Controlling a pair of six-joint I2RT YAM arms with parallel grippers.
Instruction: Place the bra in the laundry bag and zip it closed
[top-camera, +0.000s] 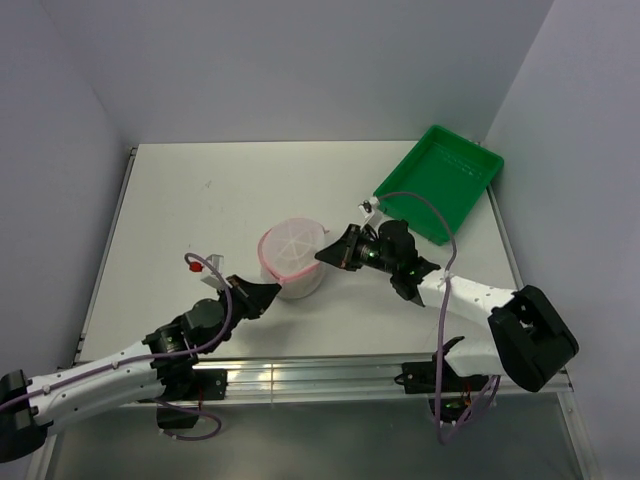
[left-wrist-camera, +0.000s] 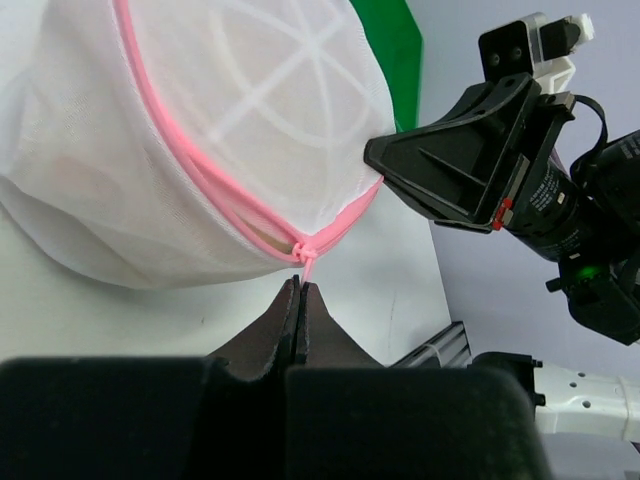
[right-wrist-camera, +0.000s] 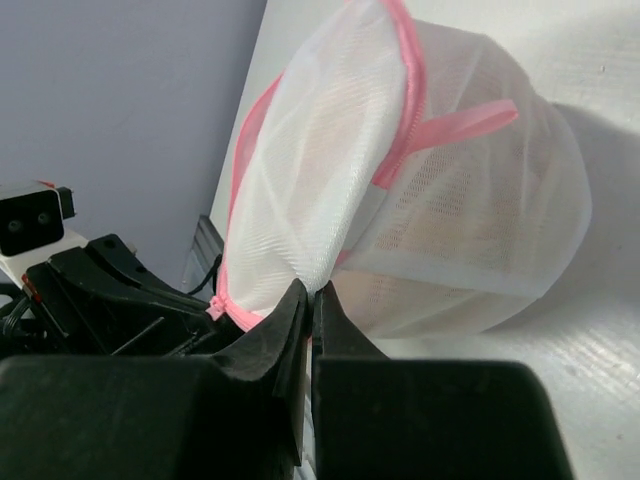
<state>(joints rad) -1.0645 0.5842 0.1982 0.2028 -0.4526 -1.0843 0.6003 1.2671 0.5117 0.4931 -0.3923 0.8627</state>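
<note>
Left end effector (left-wrist-camera: 300, 287) pinches pink pull (left-wrist-camera: 306, 262) on laundry bag (left-wrist-camera: 200, 130); right end effector (right-wrist-camera: 309, 293) pressed together against it

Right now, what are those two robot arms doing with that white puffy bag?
They're holding a mesh laundry bag on the table. The peach bra is already inside. The left gripper pinches the pink zipper tab, and the right gripper pinches the bag's other side. Whether the zip is fully closed, I can't tell.
</note>
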